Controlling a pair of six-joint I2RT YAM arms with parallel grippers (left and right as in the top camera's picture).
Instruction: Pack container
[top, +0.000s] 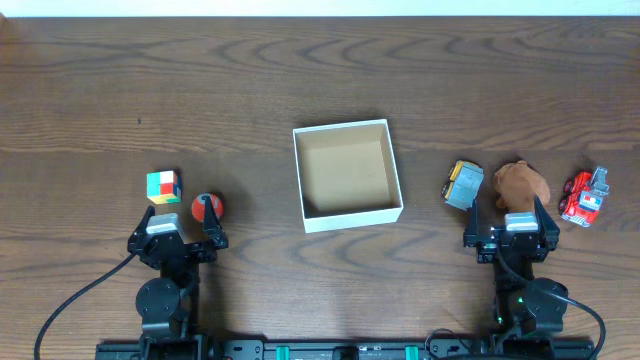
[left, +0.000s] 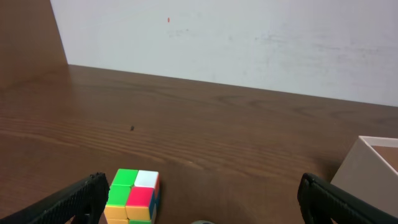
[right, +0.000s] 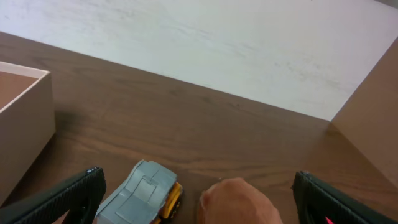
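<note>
Dark brown wood grain covers the whole table (top: 320, 80), and both arms sit at its near edge. The left gripper (top: 176, 228) has its jaws spread wide and holds nothing. Just in front of its right finger lies a small red ball (top: 207, 207); I cannot tell if they touch. A little further and to the left stands a coloured puzzle cube (top: 163, 186), with green, white, red and yellow squares.

The right gripper (top: 510, 224) is also spread wide with nothing between the jaws. Directly ahead of it is a brown soft toy (top: 520, 184). Just beside that toy, on its left, lies a yellow and grey toy truck (top: 463, 184), and on the other side, a bit apart, a red toy vehicle (top: 585, 197).

Between the two groups of toys, near the middle of the table, stands the container (top: 355, 216). It is a shallow square cardboard box, turned slightly against the table edge. Its outer walls and thin rim are white, its inside is plain brown, and it is about twice as wide as the largest of the toys. Behind the table rises a pale wall (left: 249, 43).
</note>
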